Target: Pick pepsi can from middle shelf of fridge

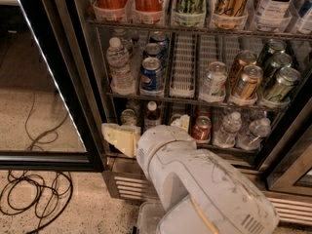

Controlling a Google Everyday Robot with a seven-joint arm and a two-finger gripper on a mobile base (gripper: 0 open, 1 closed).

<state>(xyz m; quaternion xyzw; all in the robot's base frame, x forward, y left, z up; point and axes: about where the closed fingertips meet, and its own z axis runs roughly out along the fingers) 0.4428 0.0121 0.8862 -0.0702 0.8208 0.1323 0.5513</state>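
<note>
— Where's the hand?

— Low in the frame, left of centre, at the bottom shelf of the fridge. Two cream fingers show past the bulky white arm; it is wide open and doesn't have hold of anything.

— And the pepsi can?

— Above the hand, apart from it, at the front of its lane on the middle shelf. It stands upright, long axis vertical, silver top up, logo towards the camera. More blue cans line up behind it.

— Its neighbours?

— A water bottle just beside it on the left, a white slotted tray on the right. Gold cans and green cans sit further right.
</note>
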